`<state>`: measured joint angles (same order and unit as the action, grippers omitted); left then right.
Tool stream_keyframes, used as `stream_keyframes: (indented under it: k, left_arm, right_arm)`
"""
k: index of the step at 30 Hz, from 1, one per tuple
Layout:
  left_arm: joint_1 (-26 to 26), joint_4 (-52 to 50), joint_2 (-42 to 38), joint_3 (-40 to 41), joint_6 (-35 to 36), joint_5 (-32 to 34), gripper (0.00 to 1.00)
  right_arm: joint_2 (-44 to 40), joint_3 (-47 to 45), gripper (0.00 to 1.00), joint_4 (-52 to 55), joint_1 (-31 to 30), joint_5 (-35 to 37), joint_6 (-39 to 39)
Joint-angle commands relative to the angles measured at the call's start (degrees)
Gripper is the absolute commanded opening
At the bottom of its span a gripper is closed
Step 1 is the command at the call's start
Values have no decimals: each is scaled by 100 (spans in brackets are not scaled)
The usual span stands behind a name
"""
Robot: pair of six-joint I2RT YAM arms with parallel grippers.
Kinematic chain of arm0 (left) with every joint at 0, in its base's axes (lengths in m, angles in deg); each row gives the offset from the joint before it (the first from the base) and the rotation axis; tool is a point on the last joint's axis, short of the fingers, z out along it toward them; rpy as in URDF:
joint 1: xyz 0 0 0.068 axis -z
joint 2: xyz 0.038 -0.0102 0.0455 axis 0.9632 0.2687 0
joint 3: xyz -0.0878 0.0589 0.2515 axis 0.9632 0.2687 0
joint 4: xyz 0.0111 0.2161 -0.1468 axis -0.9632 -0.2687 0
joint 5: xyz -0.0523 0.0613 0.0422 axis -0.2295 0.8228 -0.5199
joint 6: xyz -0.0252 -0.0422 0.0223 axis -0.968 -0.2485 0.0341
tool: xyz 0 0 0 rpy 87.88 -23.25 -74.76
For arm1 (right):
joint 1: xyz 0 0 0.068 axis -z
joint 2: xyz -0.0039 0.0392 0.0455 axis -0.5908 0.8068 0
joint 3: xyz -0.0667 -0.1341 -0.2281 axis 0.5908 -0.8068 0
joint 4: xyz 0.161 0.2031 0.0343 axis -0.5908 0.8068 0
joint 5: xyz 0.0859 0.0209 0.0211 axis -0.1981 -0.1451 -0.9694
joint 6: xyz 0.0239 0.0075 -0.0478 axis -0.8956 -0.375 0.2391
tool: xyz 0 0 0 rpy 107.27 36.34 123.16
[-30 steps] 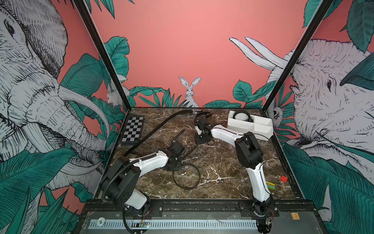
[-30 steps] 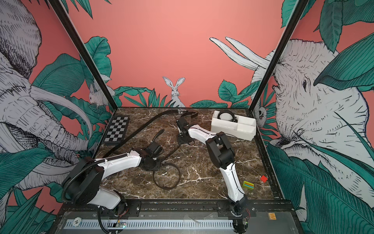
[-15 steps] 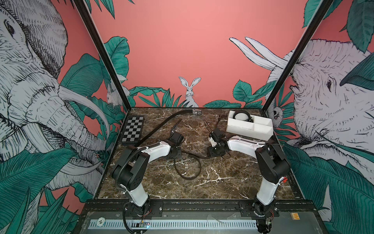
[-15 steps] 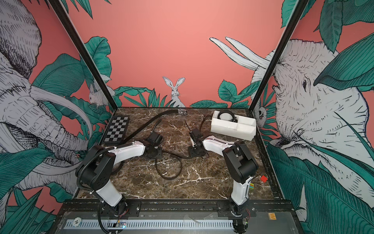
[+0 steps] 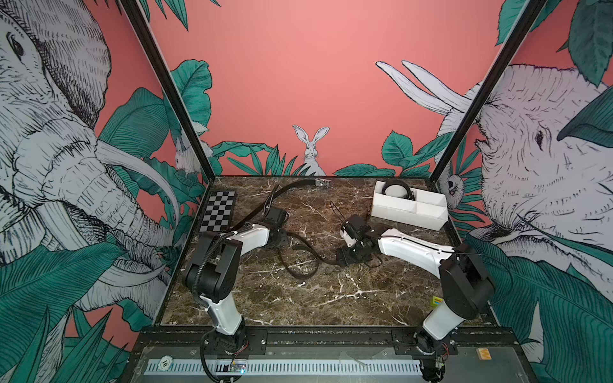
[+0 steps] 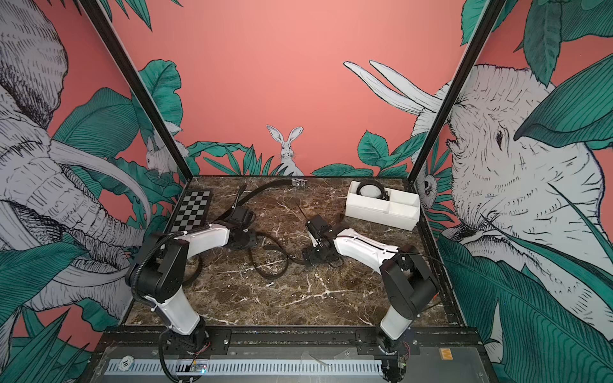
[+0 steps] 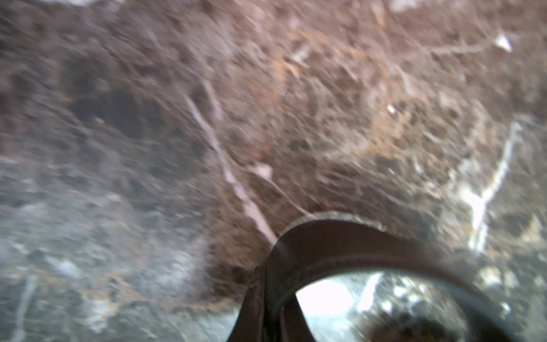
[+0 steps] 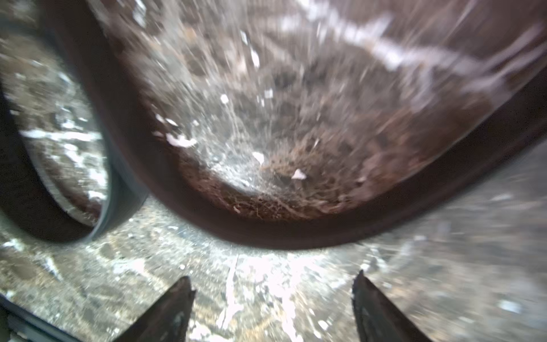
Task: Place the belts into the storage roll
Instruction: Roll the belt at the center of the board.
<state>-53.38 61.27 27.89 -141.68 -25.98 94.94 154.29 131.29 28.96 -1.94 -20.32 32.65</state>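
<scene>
**Top views.** The table [image 5: 331, 298] [image 6: 282, 305] is dark marble. The tray [image 5: 404, 215] [image 6: 378, 212] stands at far right; a coiled belt [image 5: 397, 183] [image 6: 371, 183] lies in its left compartment. The far belt [image 5: 288, 188] [image 6: 262, 189] curves from its buckle [image 5: 322, 183] [image 6: 298, 183] at far centre down toward the left arm. A checkerboard [image 5: 219, 215] [image 6: 192, 210] lies at far left. The centre belt [image 5: 292, 272] [image 6: 265, 275] loops on the table between the two arms. Its left end is at the left gripper [image 5: 287, 237] [image 6: 252, 238], and its right run reaches the right gripper [image 5: 343, 257] [image 6: 308, 257]. Jaw positions cannot be told from either top view.

**Left wrist.** The picture is blurred. The centre belt [image 7: 340, 245] arches over the table [image 7: 207, 118] and runs out of frame toward the camera. The fingertips show at bottom centre. The jaws are together, and the belt's run suggests they are clamped on its end.

**Right wrist.** The picture is blurred. The right gripper [image 8: 272, 296] has its fingertips [image 8: 177, 308] wide apart with only bare table [image 8: 236, 281] between them. The centre belt [image 8: 266, 231] curves across just ahead of the tips, not between them.
</scene>
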Motion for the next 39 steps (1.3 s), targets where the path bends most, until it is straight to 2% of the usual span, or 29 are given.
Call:
stream_keyframes:
  k: [1, 4, 9, 13, 21, 26, 33, 39]
  left_arm:
    - [-66, -651, 445, 347, -153, 280, 10]
    - [-67, -574, 415, 436, -235, 281, 10]
    - [-65, -457, 356, 581, -464, 193, 10]
    - [-64, -442, 418, 554, -491, 139, 10]
    - [-69, -449, 476, 508, -477, 201, 8]
    - [-65, -479, 486, 446, -473, 217, 7]
    - [-65, -504, 589, 271, -442, 146, 6]
    - [-54, -468, 646, 239, -404, -25, 5]
  right_arm:
    - [-43, 437, 86, 367, 333, 406, 725]
    - [317, 798, 88, -60, 539, 561, 1099]
    - [1647, 1909, 88, 95, 778, 1136, 1547]
    - [2066, 1935, 85, 380, 926, 1244, 1516]
    - [1002, -253, 82, 39, 889, 548, 773]
    - [382, -1230, 81, -197, 536, 238, 209]
    - [-162, -1401, 83, -115, 45, 172, -312]
    - [-762, -693, 90, 564, 117, 889, 344]
